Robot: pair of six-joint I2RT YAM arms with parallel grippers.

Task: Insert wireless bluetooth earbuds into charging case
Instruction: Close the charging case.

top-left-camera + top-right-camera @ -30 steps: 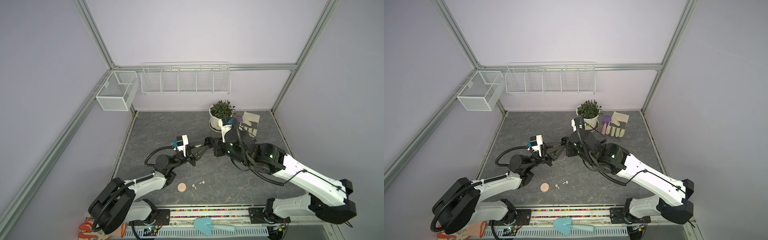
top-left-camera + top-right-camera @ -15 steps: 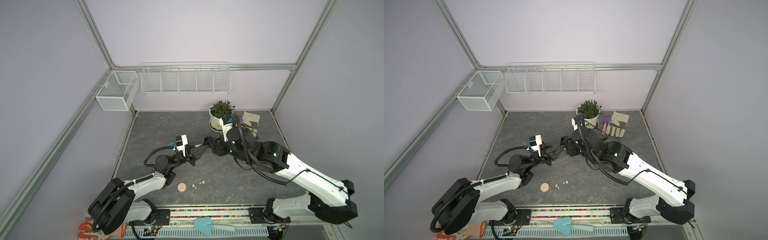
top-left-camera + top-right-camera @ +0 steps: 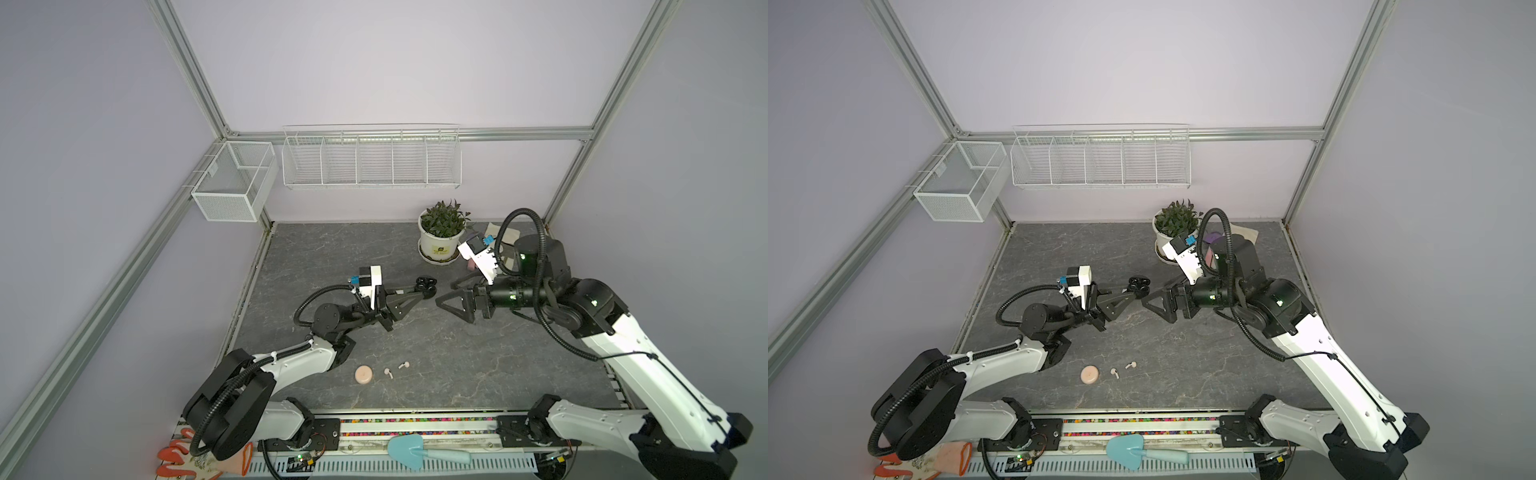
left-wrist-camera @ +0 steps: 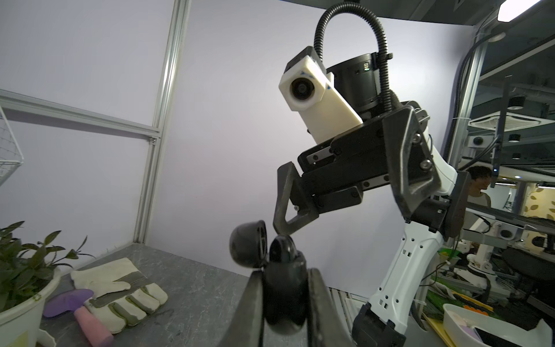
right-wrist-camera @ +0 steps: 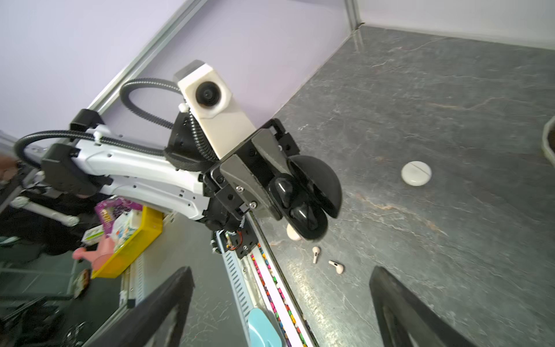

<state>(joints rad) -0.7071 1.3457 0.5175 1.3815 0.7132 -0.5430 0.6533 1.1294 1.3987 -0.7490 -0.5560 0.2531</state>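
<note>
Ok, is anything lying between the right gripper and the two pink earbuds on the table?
Nothing. In both top views only bare grey tabletop shows between the right gripper and the pink earbuds.

The whole worktop (image 3: 332, 249) is overlooked from high up in both top views; the left wrist view is aimed closely at the right tool (image 4: 345, 216), and conversely.

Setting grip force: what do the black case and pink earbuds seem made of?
The black case looks like hard plastic, satin, with soft highlights on its lid. The pink earbuds look like smooth plastic with a faint sheen; too small to be sure.
</note>
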